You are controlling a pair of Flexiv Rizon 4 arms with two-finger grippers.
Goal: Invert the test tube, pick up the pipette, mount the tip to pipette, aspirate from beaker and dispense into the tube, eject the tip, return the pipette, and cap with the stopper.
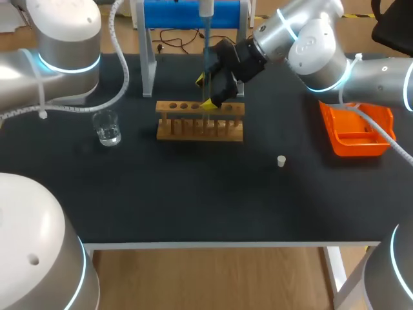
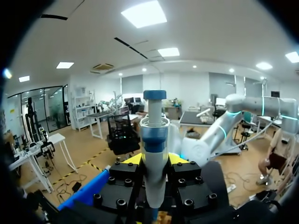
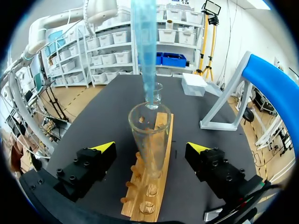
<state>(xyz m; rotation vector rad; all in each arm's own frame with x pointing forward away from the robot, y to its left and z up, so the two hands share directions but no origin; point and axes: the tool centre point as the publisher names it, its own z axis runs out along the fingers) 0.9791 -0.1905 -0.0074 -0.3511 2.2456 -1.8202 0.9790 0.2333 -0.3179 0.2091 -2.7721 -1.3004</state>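
Note:
In the left wrist view my left gripper (image 2: 155, 158) is shut on the body of the white and blue pipette (image 2: 154, 135). In the head view the pipette (image 1: 206, 39) hangs upright over the wooden rack (image 1: 200, 121); the left gripper itself is out of that view. Its blue tip (image 3: 144, 46) points down into the mouth of the clear test tube (image 3: 150, 140), which stands upright in the rack (image 3: 148, 186). My right gripper (image 3: 151, 147) is open, one finger on each side of the tube (image 1: 204, 90) without touching it. It sits just above the rack.
A glass beaker (image 1: 106, 127) with clear liquid stands left of the rack. A small white stopper (image 1: 281, 161) lies on the black mat right of centre. An orange tray (image 1: 357, 129) is at the right. The blue pipette stand (image 1: 193, 13) is at the back.

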